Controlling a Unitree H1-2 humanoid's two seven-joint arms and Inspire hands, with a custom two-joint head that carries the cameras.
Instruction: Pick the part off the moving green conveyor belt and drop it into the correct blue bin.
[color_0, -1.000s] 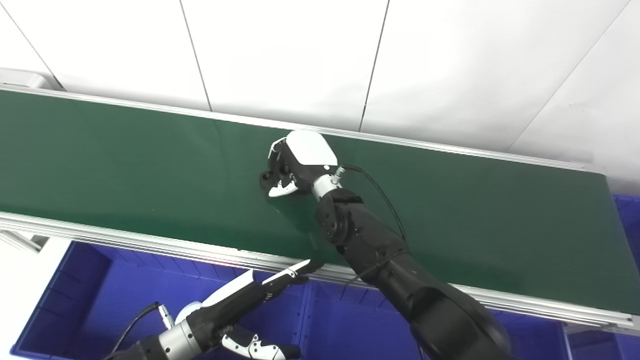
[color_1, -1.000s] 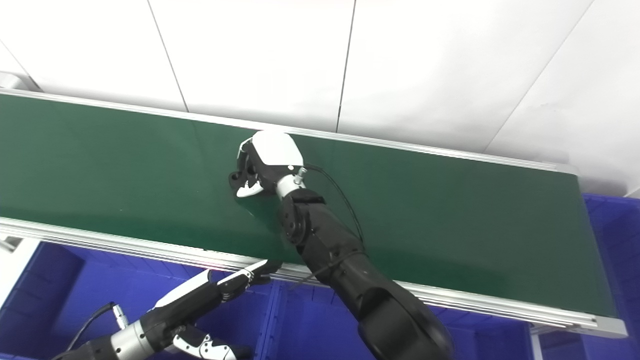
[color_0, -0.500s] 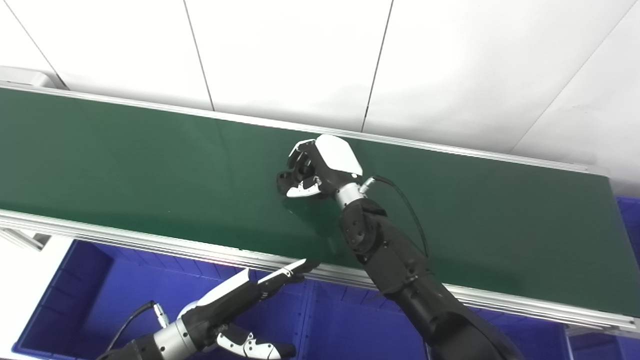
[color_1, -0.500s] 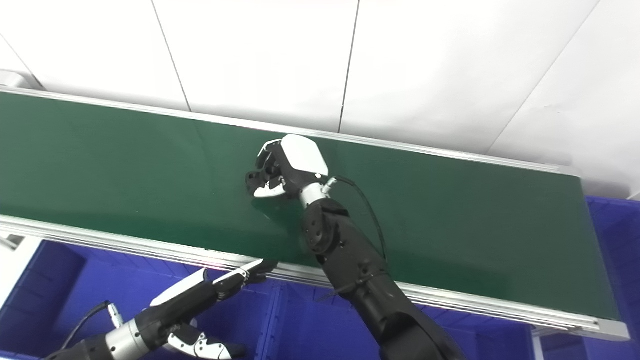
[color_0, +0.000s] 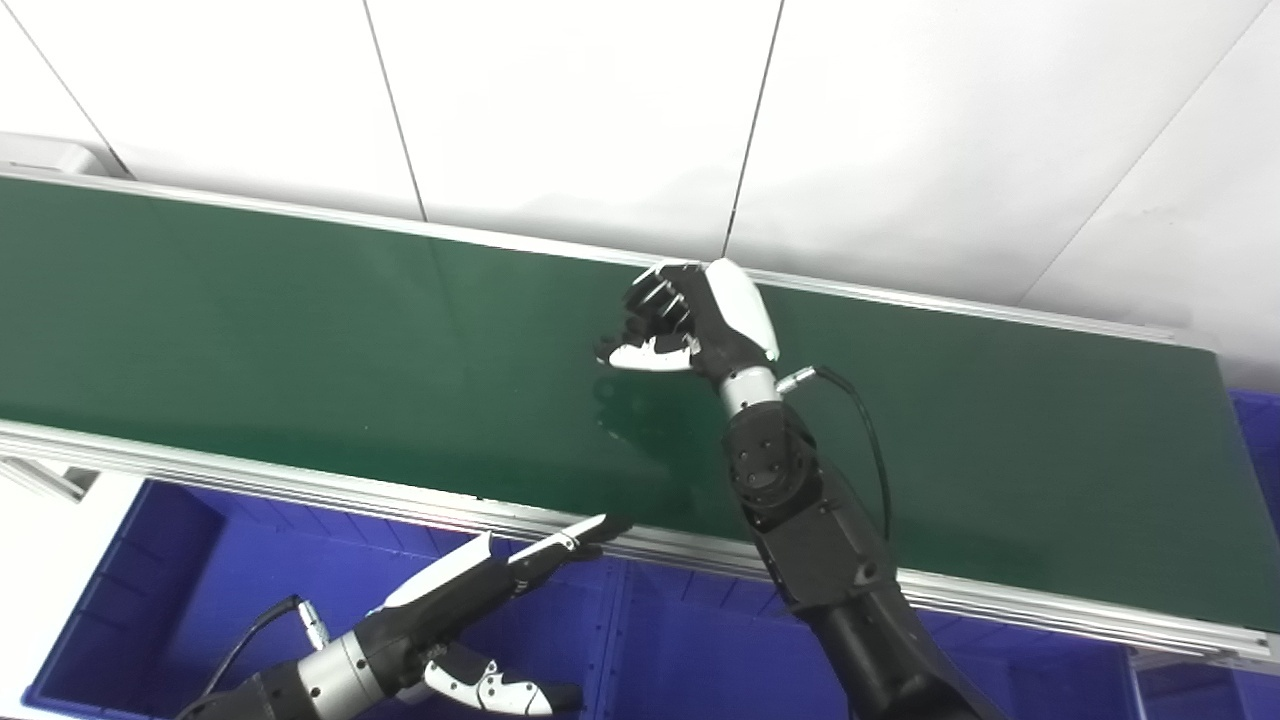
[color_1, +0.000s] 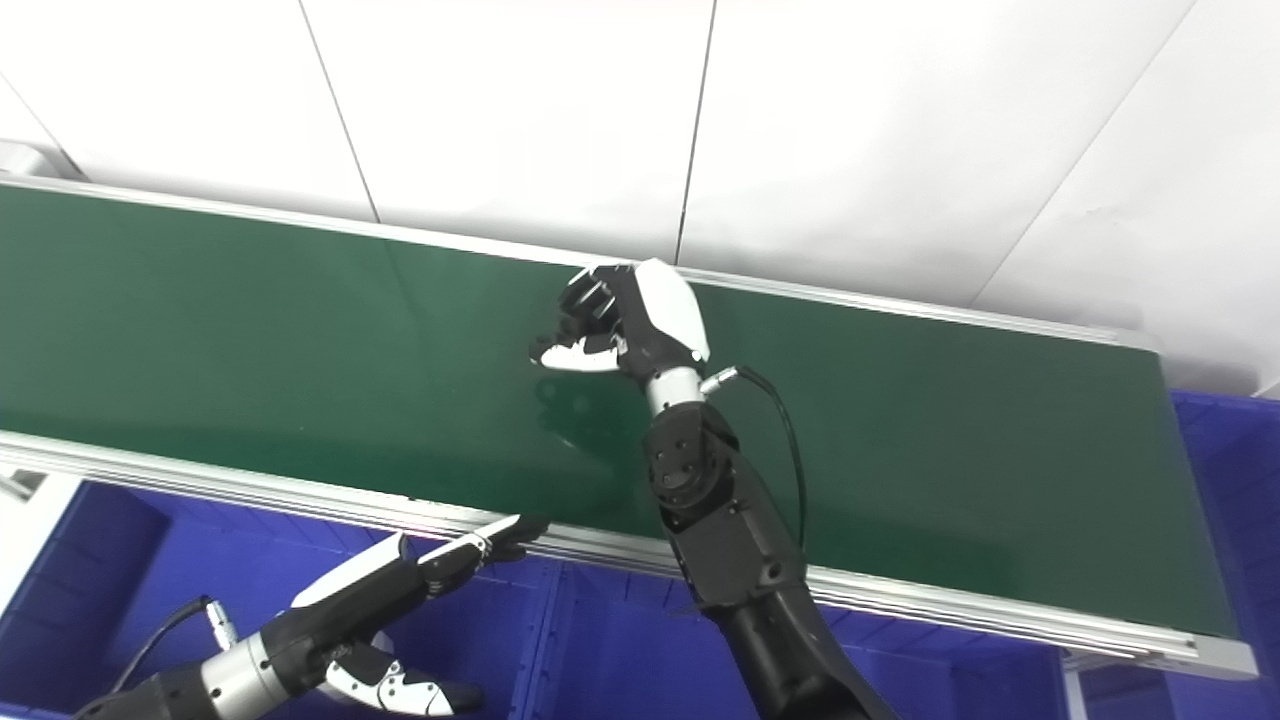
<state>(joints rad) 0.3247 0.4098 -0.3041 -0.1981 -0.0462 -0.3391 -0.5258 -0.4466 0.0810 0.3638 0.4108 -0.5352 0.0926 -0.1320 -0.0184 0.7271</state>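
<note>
Robot w/ two arms at a green conveyor belt (color_0: 300, 330) running left to right, white wall behind, blue bins (color_0: 200, 590) below the belt's near rail. Right hand (color_0: 690, 325) is above the belt near its far edge, fingers (color_0: 655, 300) curled tight into a fist w/ thumb sticking out to the side. The part itself can't be seen; judging by the closed fist it's prob. inside the hand, but can't confirm. Belt surface shows no loose part. Left hand (color_0: 470, 590) waits low over the bins, fingers straight and spread, holding nothing. Step in hand: likely the lift after the pick. Next move calls for carrying the fist back across the near rail, over the right bin, then opening the fingers.
</note>
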